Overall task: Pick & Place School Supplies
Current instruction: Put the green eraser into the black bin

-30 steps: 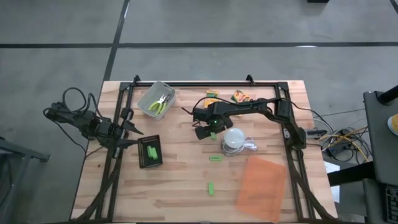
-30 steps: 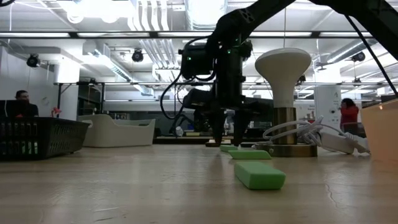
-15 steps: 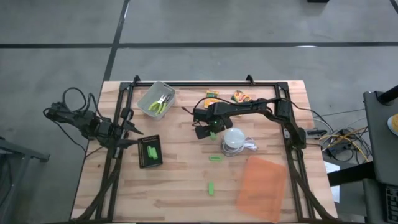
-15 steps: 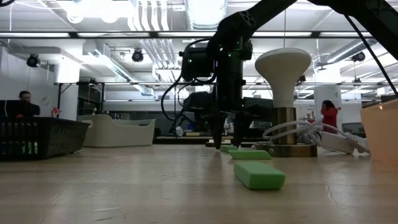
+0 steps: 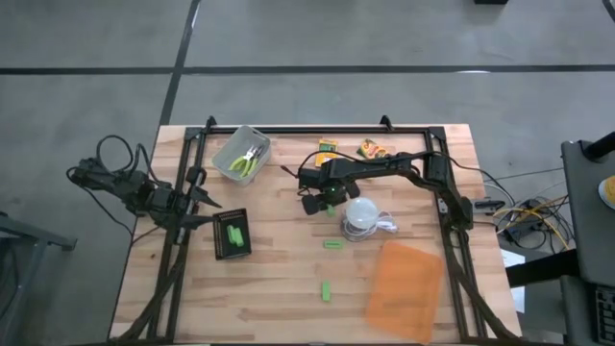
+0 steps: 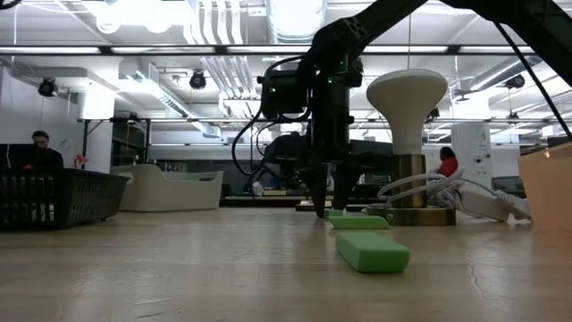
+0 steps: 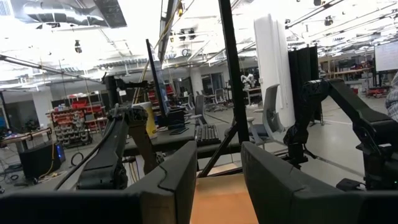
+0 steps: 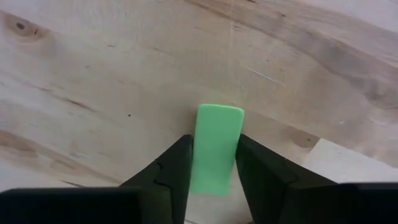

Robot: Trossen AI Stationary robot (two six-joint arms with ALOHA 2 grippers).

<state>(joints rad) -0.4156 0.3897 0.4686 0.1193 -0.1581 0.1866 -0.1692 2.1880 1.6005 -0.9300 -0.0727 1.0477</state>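
The green stick point(image 8: 214, 149) you are after lies flat on the wooden table point(image 5: 279, 288), near its middle and just beside the white lamp point(image 5: 361, 217). You are at the grasp step: the right gripper point(image 8: 213, 163) is down over the stick, its two fingers point(image 8: 171, 171) pressed against the long sides, so the jaws are narrowed onto it. The stick is between the fingers but looks to be resting on the wood, not lifted. In the low view the right gripper point(image 6: 327, 204) stands upright at the tabletop.

Your next move, as I judge it, calls for a firm squeeze, then a straight lift clear of the lamp and its cable before carrying the stick toward the black tray point(image 5: 231, 235), where two sticks already lie. Watch that the stick does not pivot in the grip.

Two more green sticks point(image 5: 333, 244) wait nearer the front edge. The left gripper point(image 7: 217, 180) idles at the table's left side, jaws partly apart and holding nothing.
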